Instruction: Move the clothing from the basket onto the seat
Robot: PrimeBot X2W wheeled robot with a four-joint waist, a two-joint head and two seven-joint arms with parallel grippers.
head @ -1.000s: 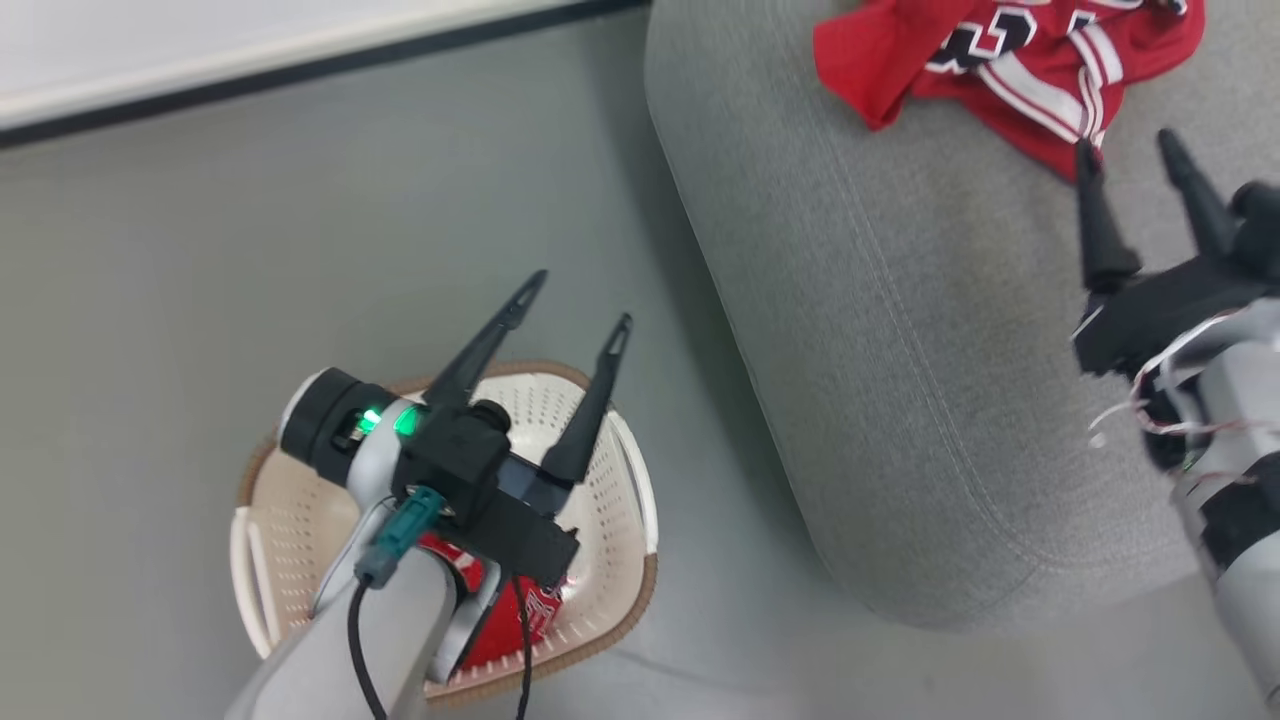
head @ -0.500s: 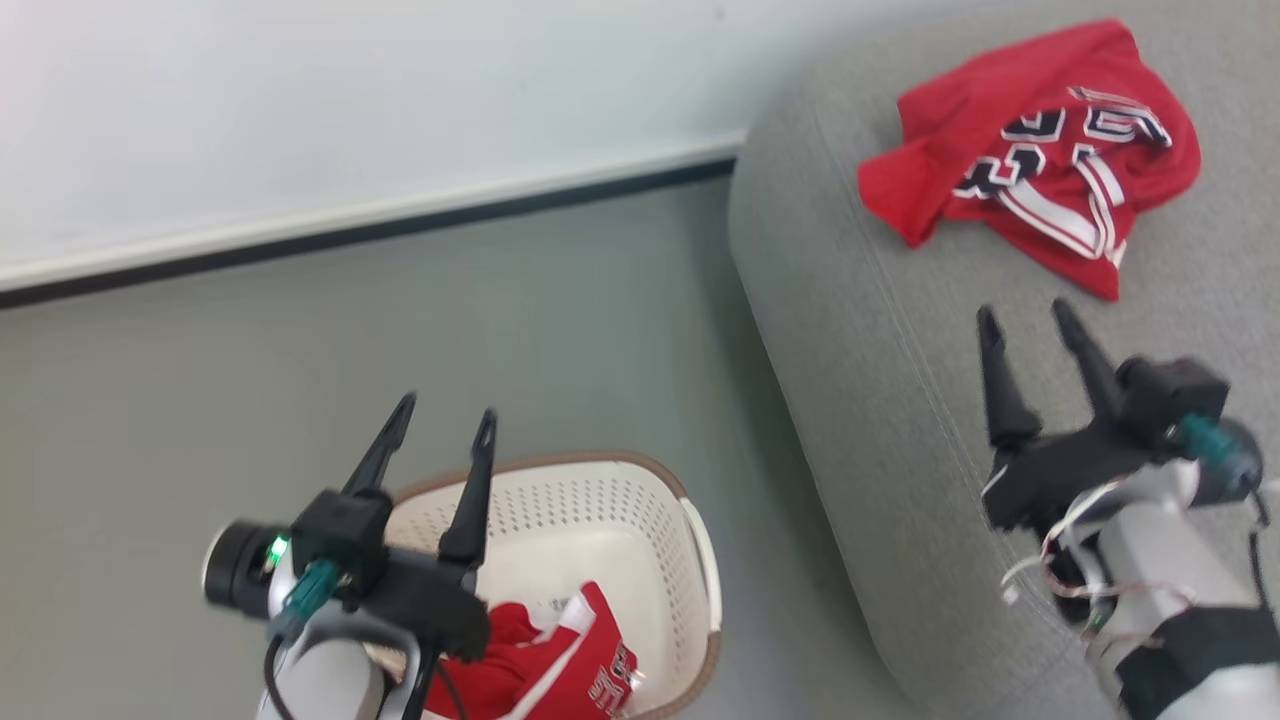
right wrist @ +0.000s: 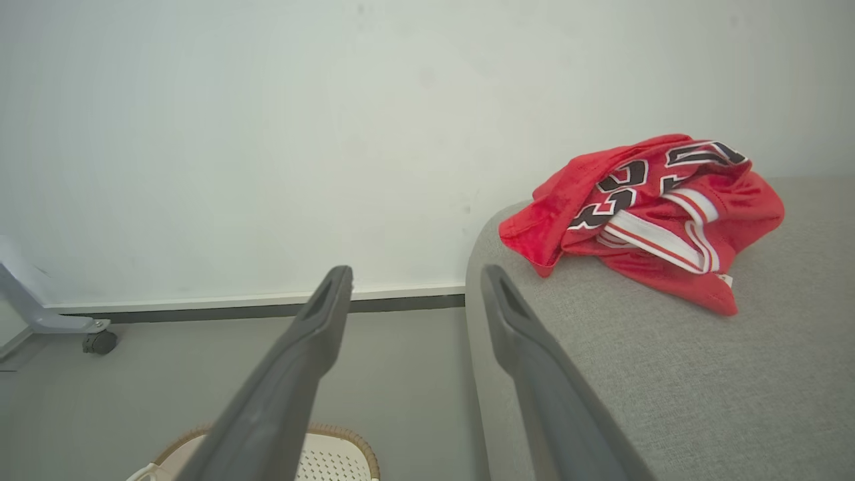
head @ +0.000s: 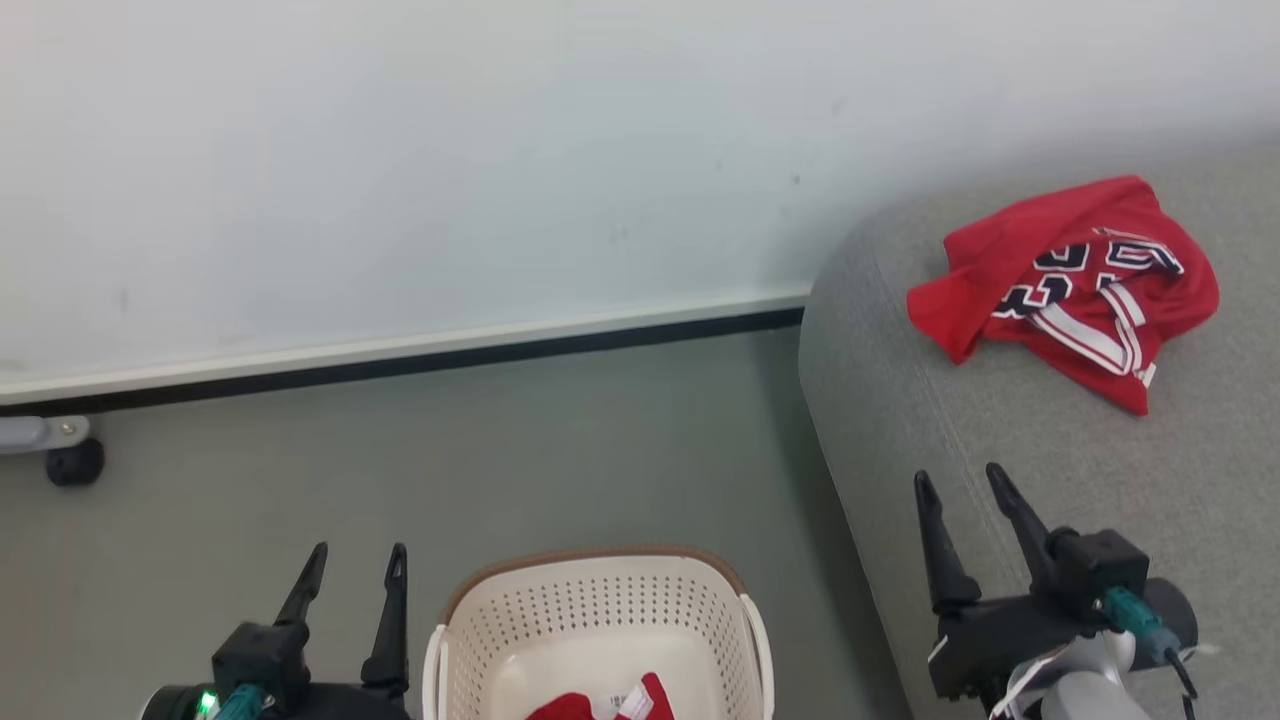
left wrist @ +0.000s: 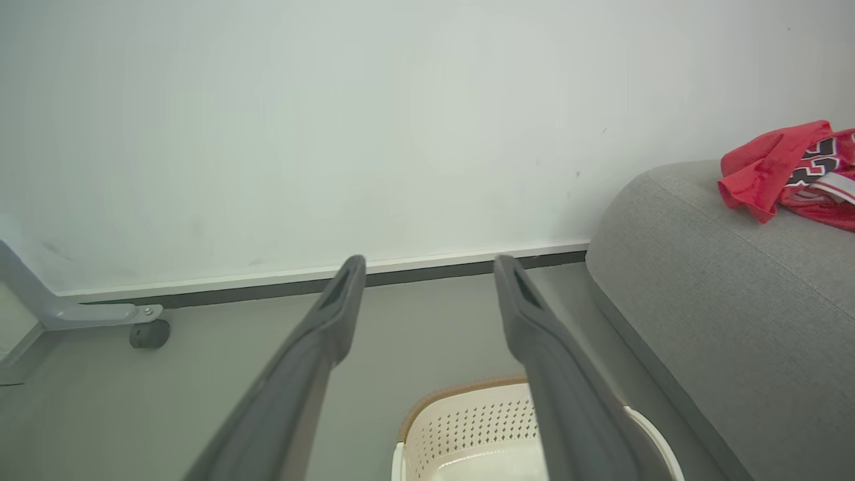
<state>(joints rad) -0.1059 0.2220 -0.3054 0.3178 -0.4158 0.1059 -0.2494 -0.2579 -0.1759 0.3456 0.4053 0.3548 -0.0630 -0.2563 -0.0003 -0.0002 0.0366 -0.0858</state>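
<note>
Here, one red jersey [head: 1075,290] lies crumpled on the grey sofa [head: 1010,450], while another red garment [head: 600,706] sits low in the cream basket [head: 590,556] on the floor [head: 400,450] just beside the sofa's rounded end. The left gripper [head: 358,560] hovers over the floor just left of the basket, fingers spread wide and holding nothing; the right gripper [head: 957,480] hangs above the sofa's near edge, apart from the jersey, likewise wide apart and empty.
</note>
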